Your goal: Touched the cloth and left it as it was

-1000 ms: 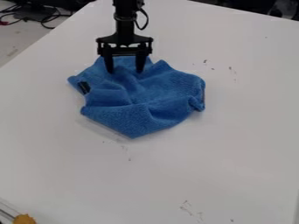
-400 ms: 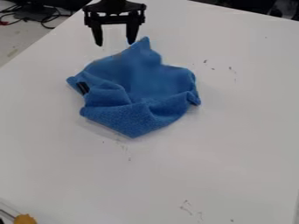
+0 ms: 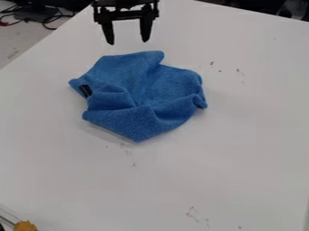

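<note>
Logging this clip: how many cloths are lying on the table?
1. The blue cloth lies crumpled on the white table, just in front of the open gripper. Anything under its folds would be hidden.

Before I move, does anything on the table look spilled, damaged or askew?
The white table has small dark marks beside the cloth and nearer the camera, dirt or scuffs, I can't tell. The cloth lies rumpled.
</note>
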